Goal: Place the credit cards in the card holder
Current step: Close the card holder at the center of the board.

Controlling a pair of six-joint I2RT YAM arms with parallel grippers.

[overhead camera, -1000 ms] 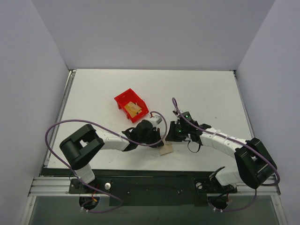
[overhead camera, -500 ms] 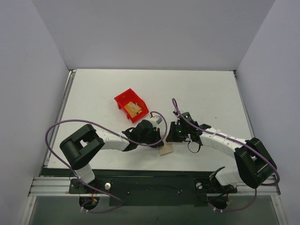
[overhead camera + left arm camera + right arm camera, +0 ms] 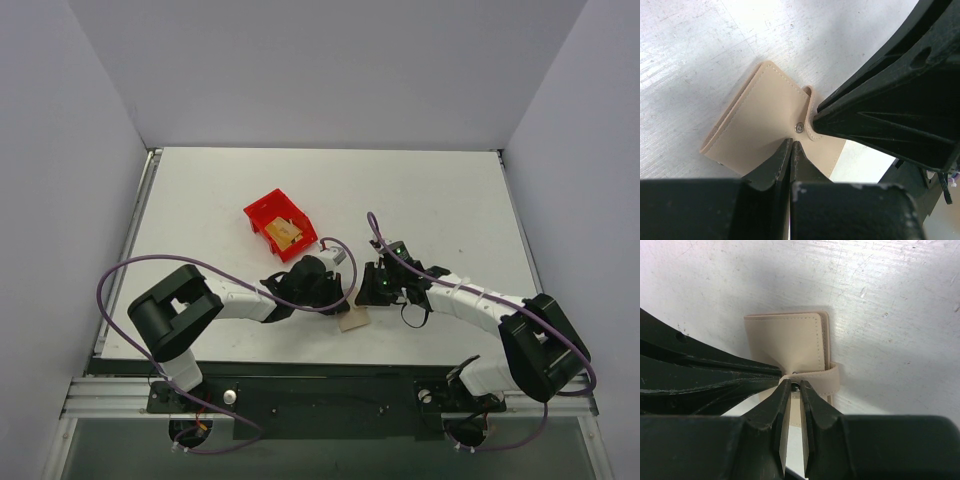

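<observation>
Pulling on the tab (image 3: pixel 822 380) is the risky part of this moment. The right hand (image 3: pixel 795 390) has its fingers drawn nearly together on the tab's free end, right at the snap. The left hand (image 3: pixel 791 146) is clenched, its tips pressed against the cover of the wallet (image 3: pixel 757 125) just beside that snap; whether it nips a fold of the cover or only bears down on it, I cannot tell. The wallet lies folded on the surface (image 3: pixel 430 190) near the front edge, between the two arms. The cards (image 3: pixel 286 235) sit in the red bin (image 3: pixel 262 213), well apart from it, so the job looks barely begun though the snap is already undone. The trouble, as I judge it, is that the wallet is light and the surface smooth, so if the left hold is weak a pull would drag or lift the whole wallet rather than just the tab. The right grip covers only a sliver of tab and could slip off. With both sets of fingers crowded at one spot, a small misjudged move could knock them together or push the wallet toward the near edge.
</observation>
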